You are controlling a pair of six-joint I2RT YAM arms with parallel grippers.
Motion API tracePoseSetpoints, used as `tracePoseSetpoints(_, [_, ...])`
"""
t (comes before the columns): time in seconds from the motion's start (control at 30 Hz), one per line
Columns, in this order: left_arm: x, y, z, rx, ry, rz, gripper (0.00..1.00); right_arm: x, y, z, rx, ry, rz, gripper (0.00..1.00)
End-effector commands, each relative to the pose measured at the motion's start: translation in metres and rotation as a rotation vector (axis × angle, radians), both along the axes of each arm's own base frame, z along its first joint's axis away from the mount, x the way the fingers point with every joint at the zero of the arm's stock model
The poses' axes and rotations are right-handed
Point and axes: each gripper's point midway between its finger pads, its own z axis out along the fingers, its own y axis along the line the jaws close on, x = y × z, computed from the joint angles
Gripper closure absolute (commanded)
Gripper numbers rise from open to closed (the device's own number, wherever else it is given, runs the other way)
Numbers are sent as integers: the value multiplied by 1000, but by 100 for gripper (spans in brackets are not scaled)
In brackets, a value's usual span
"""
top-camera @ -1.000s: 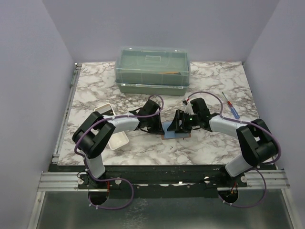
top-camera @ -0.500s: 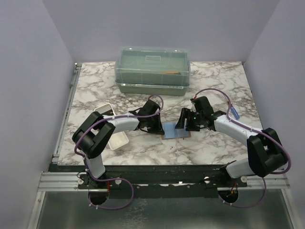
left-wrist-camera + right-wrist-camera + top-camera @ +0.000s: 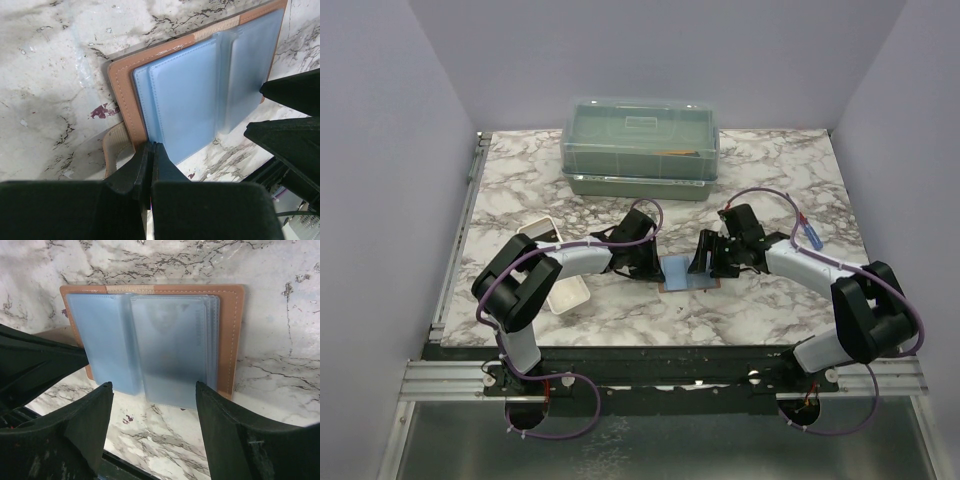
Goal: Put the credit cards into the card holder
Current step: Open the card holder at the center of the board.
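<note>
The card holder lies open on the marble table, brown outside with bluish-grey pockets and frosted sleeves. In the left wrist view the card holder fills the frame, and my left gripper is shut on its near edge beside the snap tab. In the top view the left gripper is at the holder's left side. My right gripper is open and empty at the holder's right side. In the right wrist view the right gripper stands over the holder's near edge. I see no loose credit card.
A translucent green lidded box stands at the back. A white tray lies at the left, partly under my left arm. A screwdriver with a blue handle lies at the right, behind my right arm.
My right gripper has drawn back a little to the right from the card holder, and its elbow has swung outward. The left arm and the holder have not moved.
</note>
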Motion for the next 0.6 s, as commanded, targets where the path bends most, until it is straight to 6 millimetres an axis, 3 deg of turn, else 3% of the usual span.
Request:
tracePoseSetpoints(0.0, [-3,17,-19,81,21,14,100,-4,-14,-19,-82,20,-8,30])
tracePoseSetpoints(0.27, [-3,18,-20,83,21,13,100,-8,-5,-37,-42,53,22,30])
tracePoseSetpoints(0.47, [-4,18,-23,88,25,14,100,-15,32,-32,147,83,93,30])
tracePoseSetpoints(0.57, [-4,19,-25,92,29,15,100,-16,55,-16,303,72,146,30])
